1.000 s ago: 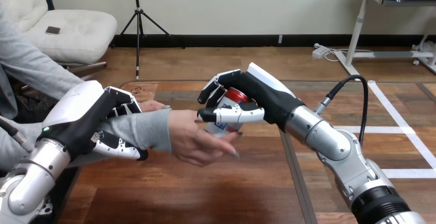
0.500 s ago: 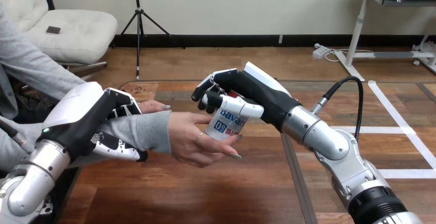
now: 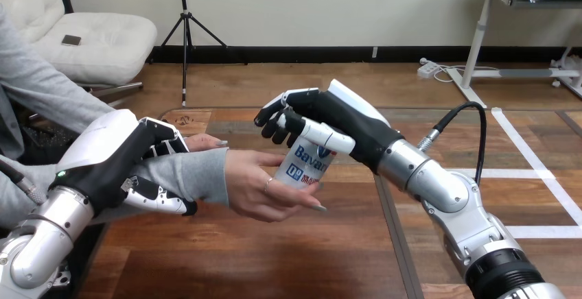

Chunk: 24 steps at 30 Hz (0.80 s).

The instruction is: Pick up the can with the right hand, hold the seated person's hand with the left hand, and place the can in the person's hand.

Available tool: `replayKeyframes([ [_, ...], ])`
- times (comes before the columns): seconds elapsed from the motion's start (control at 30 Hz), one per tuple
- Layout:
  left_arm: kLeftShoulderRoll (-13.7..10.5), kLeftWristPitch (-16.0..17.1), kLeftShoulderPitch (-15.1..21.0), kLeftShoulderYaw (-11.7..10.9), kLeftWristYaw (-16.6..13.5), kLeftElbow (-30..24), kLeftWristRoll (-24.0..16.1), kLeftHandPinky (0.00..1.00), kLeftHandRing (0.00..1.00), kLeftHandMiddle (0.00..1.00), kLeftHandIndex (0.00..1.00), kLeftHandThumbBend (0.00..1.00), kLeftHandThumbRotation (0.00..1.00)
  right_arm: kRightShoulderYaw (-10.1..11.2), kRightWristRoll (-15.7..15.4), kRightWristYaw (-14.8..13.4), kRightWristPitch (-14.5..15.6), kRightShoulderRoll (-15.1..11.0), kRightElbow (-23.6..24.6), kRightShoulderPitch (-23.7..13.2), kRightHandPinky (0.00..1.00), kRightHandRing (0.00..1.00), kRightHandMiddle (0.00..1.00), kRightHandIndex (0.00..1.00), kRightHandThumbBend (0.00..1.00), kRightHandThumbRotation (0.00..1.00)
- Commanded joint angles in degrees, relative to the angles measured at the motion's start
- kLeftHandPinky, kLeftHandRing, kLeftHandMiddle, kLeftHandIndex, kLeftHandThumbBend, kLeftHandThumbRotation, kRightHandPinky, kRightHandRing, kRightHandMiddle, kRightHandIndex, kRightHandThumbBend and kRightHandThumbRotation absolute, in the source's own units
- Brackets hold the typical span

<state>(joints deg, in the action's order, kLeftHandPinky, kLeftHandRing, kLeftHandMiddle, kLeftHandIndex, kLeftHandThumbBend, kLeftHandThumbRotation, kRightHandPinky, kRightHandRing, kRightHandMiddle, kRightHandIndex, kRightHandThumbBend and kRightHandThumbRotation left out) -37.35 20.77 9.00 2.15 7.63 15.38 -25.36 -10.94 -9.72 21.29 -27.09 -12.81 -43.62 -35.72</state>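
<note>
Above the desk (image 3: 274, 258), the left hand (image 3: 117, 155) sits at the left, its fingers (image 3: 168, 145) curled round the person's forearm (image 3: 202, 172). To its right, the person's hand (image 3: 257, 189) is wrapped round the can (image 3: 305, 165) from the side. The right hand (image 3: 343, 124) is right of the can and over its top.

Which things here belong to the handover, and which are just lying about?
In the job:
can, held in the person's hand
right hand, over the can
left hand, curled round the person's forearm

Just there:
wooden table beneath them
</note>
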Motion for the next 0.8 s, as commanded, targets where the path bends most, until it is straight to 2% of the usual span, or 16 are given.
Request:
replayKeyframes([
  [0.0, -0.01, 0.63, 2.49, -1.04, -1.43, -2.38, 0.33, 0.24, 0.29, 0.36, 0.43, 0.81, 0.00, 1.93, 1.71, -0.22, -0.54, 0.02, 0.19, -2.58, 0.52, 0.61, 0.64, 0.65, 1.00, 1.00],
  [0.4, 0.02, 0.12, 2.35, -0.95, -1.11, -2.56, 0.32, 0.26, 0.30, 0.38, 0.44, 0.79, 0.00, 3.31, 4.42, 0.70, 0.25, -0.36, 0.48, -2.89, 0.50, 0.60, 0.64, 0.65, 1.00, 1.00],
  [0.6, 0.05, 1.11, 2.40, -1.01, -1.49, -1.98, 0.59, 0.23, 0.27, 0.36, 0.44, 0.80, 0.00, 5.04, 7.96, 2.29, 1.53, 0.06, 1.58, -2.48, 0.50, 0.60, 0.65, 0.66, 1.00, 1.00],
  [0.77, 0.07, 1.10, 2.25, -1.06, -1.75, -2.09, 0.41, 0.23, 0.27, 0.35, 0.43, 0.80, 0.00, 6.44, 11.82, 4.40, 3.94, 0.62, 2.87, -2.04, 0.51, 0.61, 0.66, 0.67, 1.00, 1.00],
])
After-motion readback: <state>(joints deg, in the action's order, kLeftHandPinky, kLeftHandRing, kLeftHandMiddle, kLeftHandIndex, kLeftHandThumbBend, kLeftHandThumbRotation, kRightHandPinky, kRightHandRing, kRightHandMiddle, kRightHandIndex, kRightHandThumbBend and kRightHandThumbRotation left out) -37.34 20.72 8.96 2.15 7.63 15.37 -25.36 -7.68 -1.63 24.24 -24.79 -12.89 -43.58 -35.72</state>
